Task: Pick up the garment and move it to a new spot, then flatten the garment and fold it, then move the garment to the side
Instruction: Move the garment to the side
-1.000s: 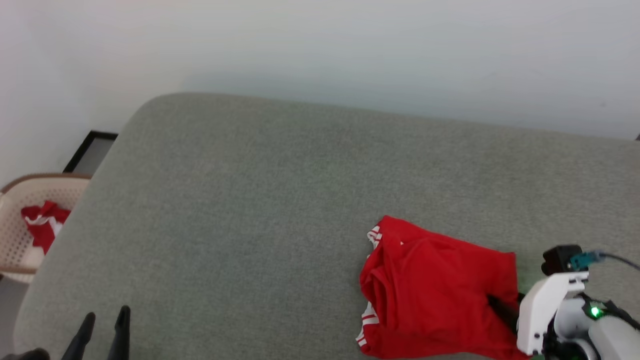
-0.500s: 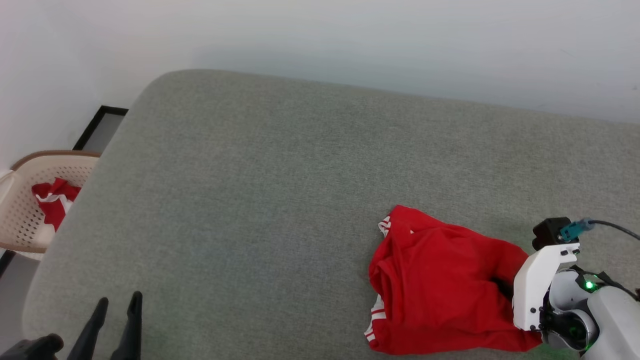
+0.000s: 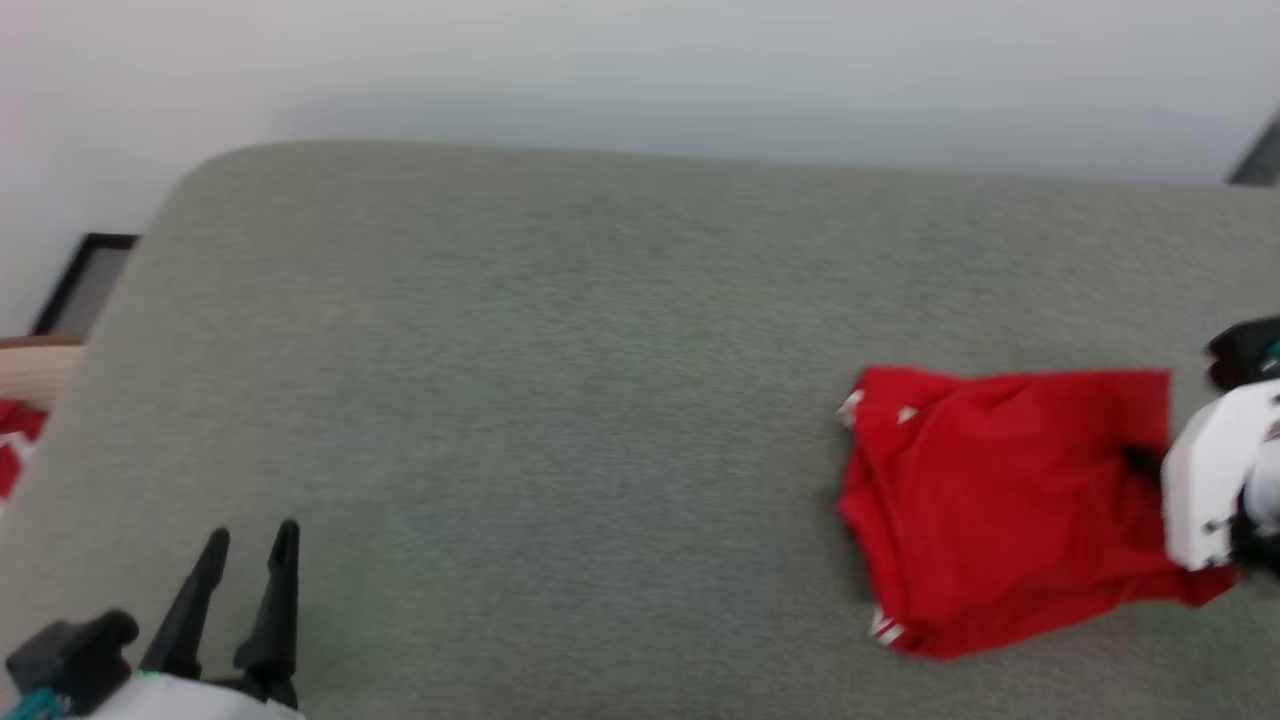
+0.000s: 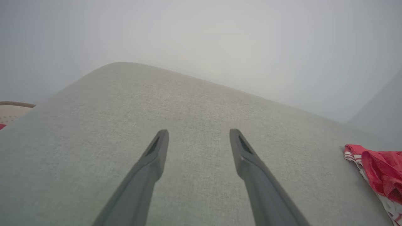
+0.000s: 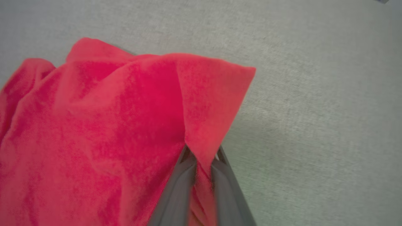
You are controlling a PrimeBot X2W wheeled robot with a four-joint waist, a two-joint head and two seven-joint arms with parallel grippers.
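Red crumpled T-shirt: corner clamped in my right jaws, left jaws apart; thin pinch may slip under drag.

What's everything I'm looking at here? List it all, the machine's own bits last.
shirt: one, red with white-striped trim, rumpled on the cushion's right side
cushion: one, grey, under the shirt
basket: one, beige, far left beside the cushion
cloth: one, red, in the basket
frame: one, black, far left by the wall
wall: one, white, behind the cushion
left claw: one, dark, open, at the cushion's near left
right claw: one, dark, shut on the shirt's edge
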